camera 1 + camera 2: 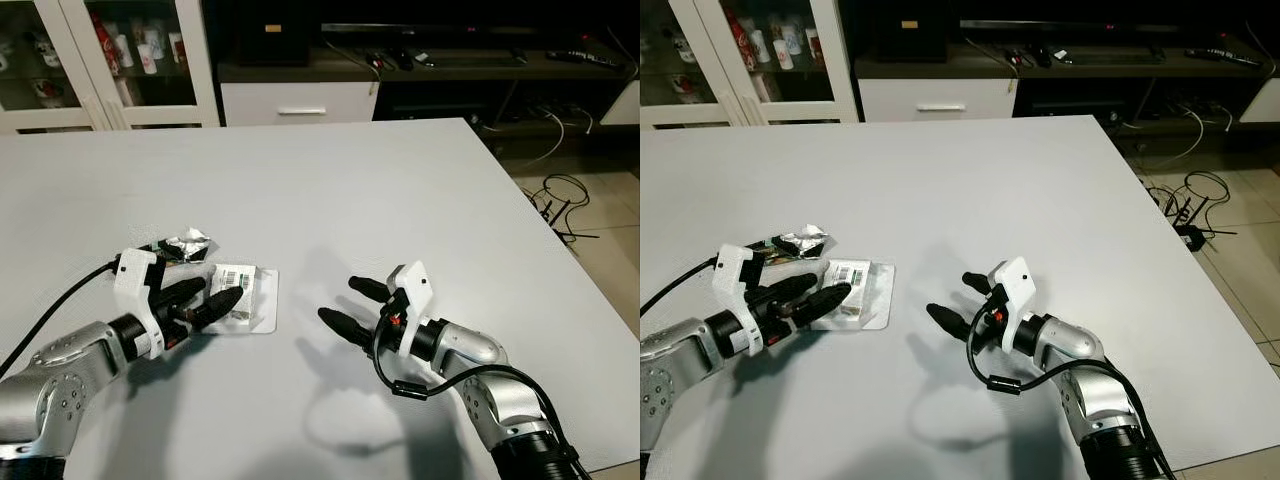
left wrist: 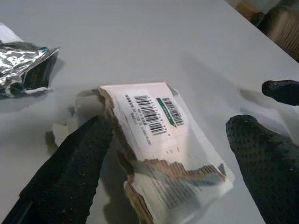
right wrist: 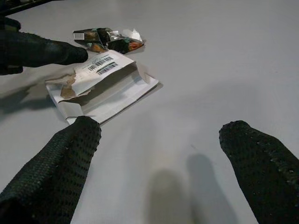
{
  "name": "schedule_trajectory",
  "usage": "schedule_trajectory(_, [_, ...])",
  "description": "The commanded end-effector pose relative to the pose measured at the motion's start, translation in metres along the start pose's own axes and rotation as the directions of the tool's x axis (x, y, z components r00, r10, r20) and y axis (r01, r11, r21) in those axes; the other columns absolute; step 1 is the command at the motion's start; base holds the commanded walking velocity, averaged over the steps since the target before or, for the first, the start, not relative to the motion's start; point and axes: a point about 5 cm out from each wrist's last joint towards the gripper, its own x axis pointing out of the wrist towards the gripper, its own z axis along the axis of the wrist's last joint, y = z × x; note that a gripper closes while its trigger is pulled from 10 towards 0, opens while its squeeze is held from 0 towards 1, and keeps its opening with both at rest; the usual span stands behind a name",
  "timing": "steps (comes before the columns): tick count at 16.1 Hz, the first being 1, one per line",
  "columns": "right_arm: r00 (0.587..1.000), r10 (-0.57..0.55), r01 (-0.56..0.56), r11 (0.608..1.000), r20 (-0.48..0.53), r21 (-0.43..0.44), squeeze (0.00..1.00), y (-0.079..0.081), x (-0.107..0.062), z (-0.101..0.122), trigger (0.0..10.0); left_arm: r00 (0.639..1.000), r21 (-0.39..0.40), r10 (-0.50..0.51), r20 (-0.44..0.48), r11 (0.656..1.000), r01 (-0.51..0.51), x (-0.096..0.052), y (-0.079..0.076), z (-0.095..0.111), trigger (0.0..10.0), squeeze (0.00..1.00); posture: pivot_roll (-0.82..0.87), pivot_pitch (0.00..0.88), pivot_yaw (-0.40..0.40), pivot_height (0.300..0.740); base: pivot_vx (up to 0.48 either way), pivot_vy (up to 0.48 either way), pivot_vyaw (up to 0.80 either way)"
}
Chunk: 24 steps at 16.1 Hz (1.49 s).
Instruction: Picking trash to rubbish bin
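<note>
Nothing binned yet: left gripper (image 1: 212, 303) spread wide over torn envelope (image 1: 245, 297), foil wrapper (image 1: 186, 243) just beyond; right gripper (image 1: 352, 303) wide, empty, just above table.

Right end effector (image 3: 159, 172) spread wide above table (image 3: 224, 60), facing torn envelope (image 3: 100, 86) and foil wrapper (image 3: 107, 39).

We see the room evenly and softly lit, the pale table (image 1: 330, 190) bright and free of glare, with diffuse shadows pooling beneath both arms toward six o'clock. Both eye views are sharp, though the cabinet (image 1: 110, 60) at eleven o'clock leans, perhaps from lens distortion. In the wrist views the near black fingertips (image 3: 60, 172) blur softly.
</note>
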Motion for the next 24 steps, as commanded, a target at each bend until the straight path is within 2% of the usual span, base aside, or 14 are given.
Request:
schedule_trajectory(1, [1.0, -0.008, 0.008, 1.0, 0.005, 0.001, 0.0, -0.001, -0.003, 0.002, 10.0, 1.0, 0.007, -0.004, -0.011, 1.0, 0.004, 0.003, -0.001, -0.001, 10.0, 0.0, 0.0, 0.083, -0.043, 0.74, 0.0, 0.0, 0.0])
schedule_trajectory(5, [1.0, -0.011, 0.011, 1.0, 0.005, 0.001, 0.0, -0.002, -0.003, 0.003, 10.0, 1.0, -0.002, -0.019, -0.025, 1.0, 0.019, 0.005, -0.004, -0.006, 10.0, 0.0, 0.01, 0.084, -0.047, 0.74, 0.0, 0.0, 0.0])
schedule_trajectory(12, [1.0, -0.01, 0.01, 1.0, 0.005, 0.001, 0.0, -0.001, -0.002, 0.003, 10.0, 0.997, -0.046, 0.001, -0.076, 0.999, -0.004, 0.012, -0.007, -0.029, 10.0, 0.0, 0.01, 0.083, -0.048, 0.74, 0.0, 0.0, 0.0])
schedule_trajectory(16, [1.0, -0.005, 0.005, 1.0, 0.008, 0.004, 0.0, 0.0, -0.001, 0.004, 10.0, 0.999, -0.048, 0.015, -0.05, 0.999, -0.017, 0.034, -0.012, -0.027, 10.0, 0.0, 0.0, 0.08, -0.046, 0.74, 0.0, 0.0, 0.0])
schedule_trajectory(20, [1.0, -0.003, 0.003, 1.0, 0.01, 0.006, 0.0, 0.001, 0.0, 0.003, 10.0, 0.999, -0.075, -0.04, -0.007, 0.996, 0.04, 0.054, -0.021, -0.02, 10.0, 0.0, 0.0, 0.079, -0.043, 0.74, 0.0, 0.0, 0.0])
schedule_trajectory(22, [1.0, -0.004, 0.004, 1.0, 0.012, 0.006, 0.0, 0.001, 0.0, 0.004, 10.0, 0.99, -0.125, -0.136, 0.034, 0.982, 0.139, 0.068, -0.036, -0.014, 10.0, 0.0, -0.01, 0.077, -0.043, 0.74, 0.0, 0.0, 0.0])
schedule_trajectory(24, [1.0, -0.008, 0.008, 1.0, 0.012, 0.006, 0.0, 0.001, 0.0, 0.004, 10.0, 0.977, -0.153, -0.208, 0.056, 0.965, 0.214, 0.074, -0.047, -0.012, 10.0, 0.0, 0.0, 0.079, -0.048, 0.74, 0.0, 0.0, 0.0])
